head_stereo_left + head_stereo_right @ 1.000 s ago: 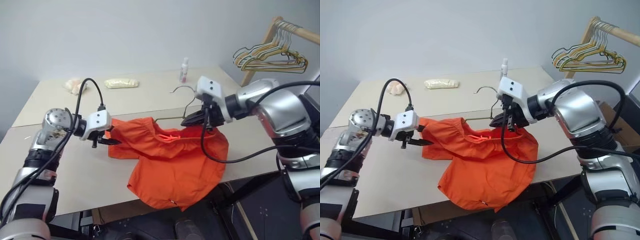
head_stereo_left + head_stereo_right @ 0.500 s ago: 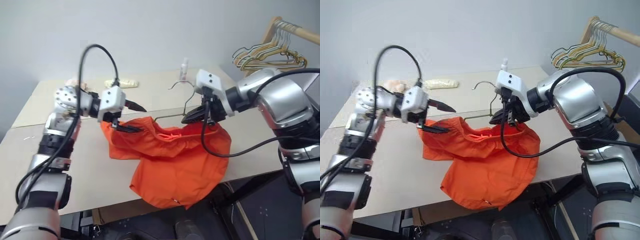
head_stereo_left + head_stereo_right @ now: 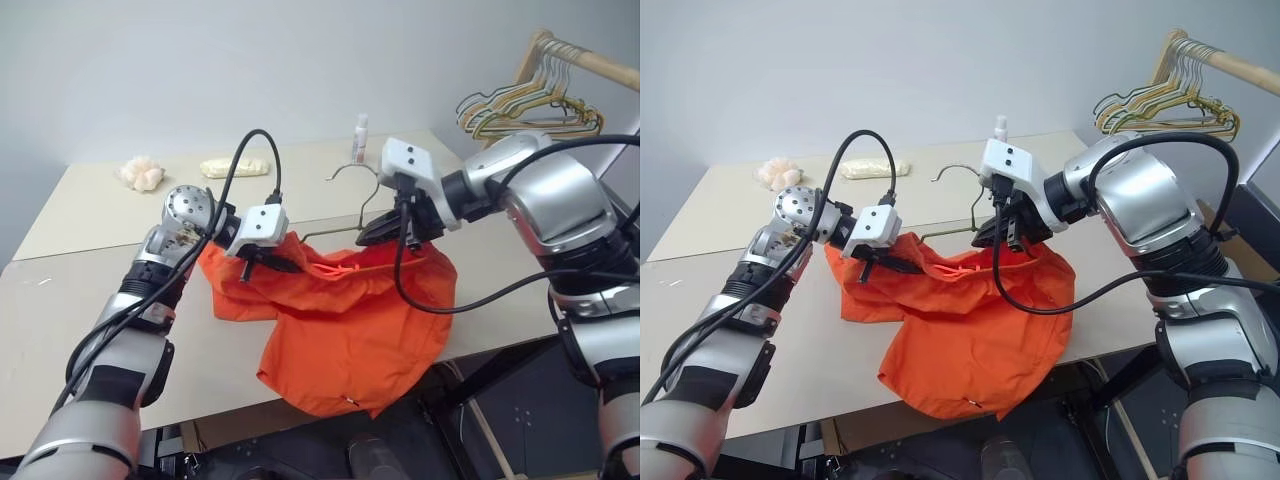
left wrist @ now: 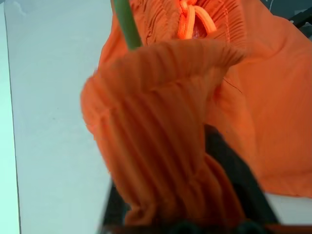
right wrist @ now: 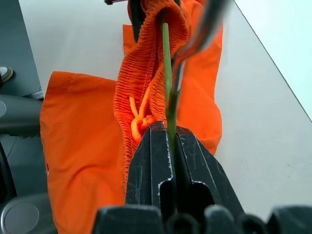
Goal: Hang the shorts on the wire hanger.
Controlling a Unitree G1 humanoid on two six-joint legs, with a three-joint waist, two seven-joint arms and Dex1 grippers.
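The orange shorts (image 3: 350,320) lie spread on the table (image 3: 90,300), with one leg drooping over the front edge. My left gripper (image 3: 283,265) is shut on the gathered waistband (image 4: 161,122) at its left end, and fabric bunches between the dark fingers (image 4: 231,175). The thin wire hanger (image 3: 335,230) is held tilted over the waistband, its hook (image 3: 350,172) pointing to the back of the table. My right gripper (image 3: 378,238) is shut on the hanger's wire (image 5: 166,63) beside the drawstring knot (image 5: 139,122). The wire runs into the waistband opening.
A wooden rack with a bunch of coloured hangers (image 3: 530,105) stands at the back right. A small bottle (image 3: 360,138), a pale yellow packet (image 3: 233,167) and a pale lumpy item (image 3: 140,172) sit along the table's far edge.
My left gripper moved right along the waistband, opened on the way, and is now shut on the fabric. The right gripper kept its hold on the hanger.
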